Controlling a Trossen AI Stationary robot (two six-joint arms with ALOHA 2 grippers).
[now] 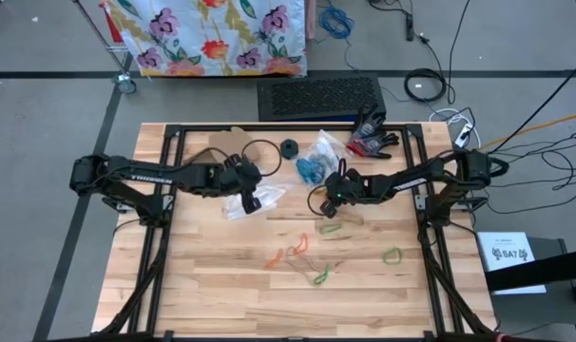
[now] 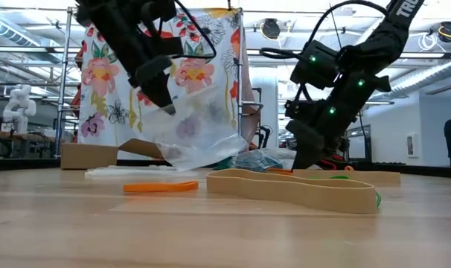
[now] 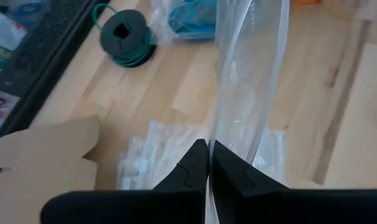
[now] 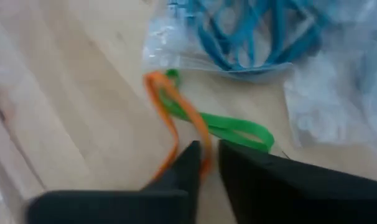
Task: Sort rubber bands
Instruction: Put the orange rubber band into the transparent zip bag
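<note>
- The left gripper [image 3: 208, 163] is pinched on the edge of a clear plastic bag [image 3: 247, 68], holding it up off the surface [image 1: 221, 294].
- Loose rubber bands [image 1: 302, 255] lie mid-surface; a bag of blue bands [image 1: 312, 169] sits further back.
- The right gripper [image 4: 210, 163] has its fingers nearly together around an orange band [image 4: 170, 109] crossing a green band [image 4: 232, 126].
- Judged step: picking a band. Next comes carrying it to the held bag.
</note>
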